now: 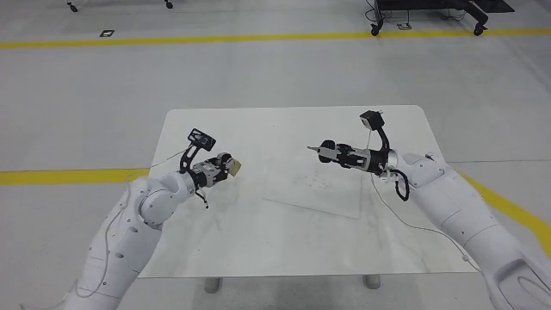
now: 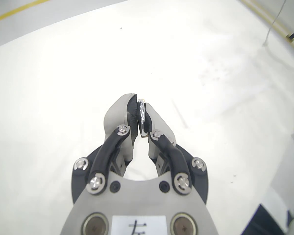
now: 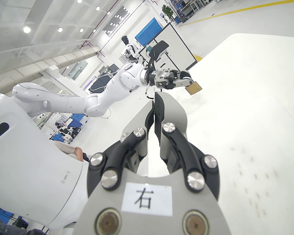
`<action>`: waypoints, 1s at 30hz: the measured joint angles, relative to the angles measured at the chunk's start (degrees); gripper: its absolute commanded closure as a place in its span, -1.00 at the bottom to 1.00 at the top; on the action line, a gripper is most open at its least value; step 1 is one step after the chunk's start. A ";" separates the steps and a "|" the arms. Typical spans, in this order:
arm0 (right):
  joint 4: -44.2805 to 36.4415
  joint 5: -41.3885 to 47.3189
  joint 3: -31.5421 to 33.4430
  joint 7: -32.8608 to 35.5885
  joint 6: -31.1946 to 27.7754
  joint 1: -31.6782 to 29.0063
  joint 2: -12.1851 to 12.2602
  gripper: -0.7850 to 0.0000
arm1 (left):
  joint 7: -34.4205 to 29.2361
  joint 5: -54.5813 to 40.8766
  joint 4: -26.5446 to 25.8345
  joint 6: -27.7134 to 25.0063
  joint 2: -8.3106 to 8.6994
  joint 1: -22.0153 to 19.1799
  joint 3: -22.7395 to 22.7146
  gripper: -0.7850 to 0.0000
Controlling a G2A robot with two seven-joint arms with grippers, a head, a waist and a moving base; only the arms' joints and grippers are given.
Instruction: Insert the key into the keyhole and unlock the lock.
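The left gripper hovers over the table's left half, shut on a brass padlock that sticks out toward the middle. In the left wrist view the pads clamp the lock's shiny shackle, and the body is hidden. The right wrist view shows the padlock hanging from that far gripper. The right gripper is over the table's right half, aimed at the lock, shut on the key, whose thin silver tip pokes out. In its own view that gripper has its fingers pressed together, hiding the key.
The white table has a thin clear sheet lying on its middle, between the two arms. A gap of bare tabletop separates key tip and lock. Carts and stands are far back on the floor.
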 measured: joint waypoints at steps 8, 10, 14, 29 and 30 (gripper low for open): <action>0.00 0.00 0.00 0.00 0.00 0.00 0.00 1.00 | -0.83 -8.02 0.48 1.59 -0.07 -0.25 -1.51 1.00; 0.00 0.00 0.00 0.00 0.00 0.00 0.00 1.00 | -0.83 -8.01 0.48 1.59 -0.07 -0.25 -1.51 1.00; 0.00 0.00 0.00 0.00 0.00 0.00 0.00 1.00 | -1.09 -9.05 0.32 1.42 -0.23 0.18 -1.19 1.00; -1.40 -5.39 0.72 -14.03 4.22 -1.84 -2.06 1.00 | -21.97 -73.22 18.72 17.71 -5.27 -12.94 4.66 1.00; -1.29 -6.15 0.62 -15.85 4.35 -1.86 -2.48 1.00 | -21.32 -75.40 20.26 18.15 -5.76 -14.10 5.39 1.00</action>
